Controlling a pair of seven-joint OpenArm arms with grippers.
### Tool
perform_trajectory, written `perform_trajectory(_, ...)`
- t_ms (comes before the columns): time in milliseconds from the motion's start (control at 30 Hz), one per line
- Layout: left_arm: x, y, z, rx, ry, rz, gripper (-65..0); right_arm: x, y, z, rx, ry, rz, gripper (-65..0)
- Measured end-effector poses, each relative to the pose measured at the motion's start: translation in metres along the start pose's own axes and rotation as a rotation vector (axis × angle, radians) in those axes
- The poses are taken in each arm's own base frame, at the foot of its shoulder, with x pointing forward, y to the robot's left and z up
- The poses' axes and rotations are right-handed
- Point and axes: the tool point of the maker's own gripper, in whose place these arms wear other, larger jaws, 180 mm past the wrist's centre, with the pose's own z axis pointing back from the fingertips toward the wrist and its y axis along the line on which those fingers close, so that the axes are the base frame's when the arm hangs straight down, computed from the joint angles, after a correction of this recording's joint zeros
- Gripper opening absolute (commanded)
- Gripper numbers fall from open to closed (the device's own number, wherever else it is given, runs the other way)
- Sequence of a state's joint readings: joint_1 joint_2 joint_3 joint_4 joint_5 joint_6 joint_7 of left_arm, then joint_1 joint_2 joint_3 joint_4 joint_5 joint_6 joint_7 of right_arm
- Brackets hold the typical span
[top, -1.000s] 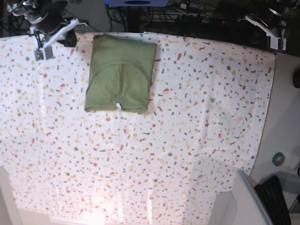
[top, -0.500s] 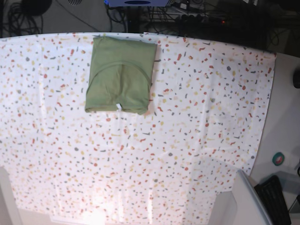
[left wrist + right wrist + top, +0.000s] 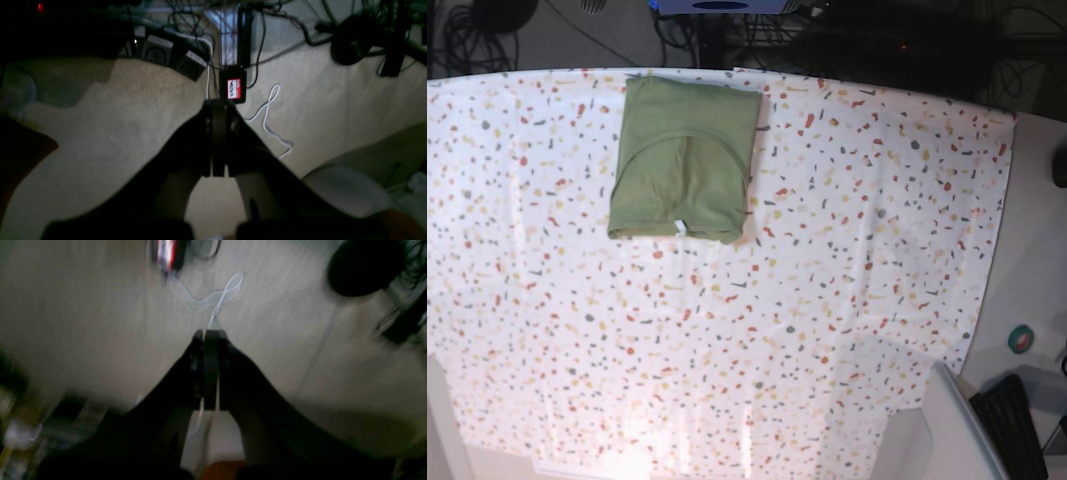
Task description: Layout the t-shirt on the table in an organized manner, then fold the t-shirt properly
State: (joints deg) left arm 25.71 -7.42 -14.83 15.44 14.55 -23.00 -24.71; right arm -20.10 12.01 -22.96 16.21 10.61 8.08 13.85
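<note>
Both my left gripper [image 3: 218,140] and right gripper [image 3: 206,370] are clenched on nothing, over bare floor. The t-shirt [image 3: 685,160] lies folded by the table [image 3: 827,330] far edge, wide cloth open around it.

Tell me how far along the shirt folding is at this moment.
Done: the t-shirt lies folded into a neat rectangle on the table, tag at its near edge. In hand: nothing; the left gripper and right gripper are shut, empty, off over the floor. Left: apparently nothing.
</note>
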Motion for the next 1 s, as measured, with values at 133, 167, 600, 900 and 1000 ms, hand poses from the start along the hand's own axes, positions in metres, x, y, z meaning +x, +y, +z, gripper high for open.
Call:
perform_trajectory(133, 0.024, -0.011, -0.022, -0.027, 0.003, 0.008, -65.0, 0.034, -0.032, -0.004, -0.056, -0.065, 0.012, -65.0)
perform_trajectory(167, 0.034, -0.013, -0.028, -0.035, -0.003, 0.008, -65.0, 0.04, -0.034, -0.005, -0.062, -0.07, 0.003, -65.0)
perform_trajectory(600, 0.062, -0.011, -0.037, -0.028, -0.051, 0.0, -65.0, 0.062, 0.009, -0.013, -0.002, -0.116, -0.06, -65.0)
perform_trajectory(900, 0.052, -0.011, -0.039, 0.034, -0.032, -0.02, -65.0, 0.045, 0.042, -0.015, 0.045, -0.081, -0.077, -65.0)
perform_trajectory(1000, 0.052, 0.007, -0.037, 0.14, -0.031, -0.068, -65.0, 0.044, 0.05, -0.015, 0.057, -0.08, -0.083, -65.0)
